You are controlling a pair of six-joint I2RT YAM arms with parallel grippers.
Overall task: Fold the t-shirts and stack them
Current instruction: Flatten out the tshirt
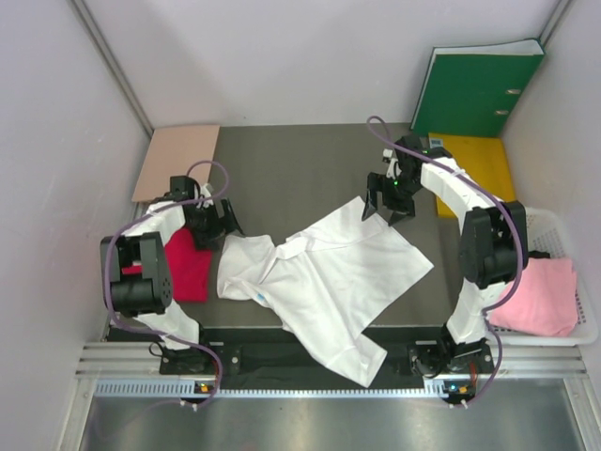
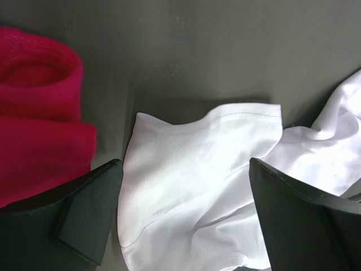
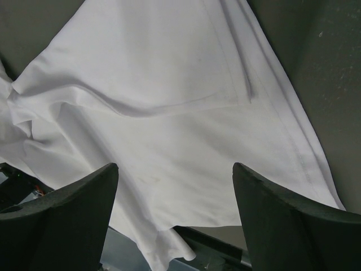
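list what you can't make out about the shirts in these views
Red t-shirt: top view, the left arm covers its left part; left wrist view, the frame edge cuts it off.
Pink t-shirt: top view, the right arm hides its left edge.
White t-shirt: blue neck label too small to read in the top view; both wrist views cut the shirt off.

I see bare worktop point(image 1: 300, 164) at the back, beyond the white t-shirt point(image 1: 329, 277) that covers the near middle. The red t-shirt point(image 1: 188, 268) lies just beside my left hand point(image 1: 218, 225), on its outer side. At the far right, the green binder point(image 1: 479, 89) and the basket point(image 1: 556, 228) stand in the way.
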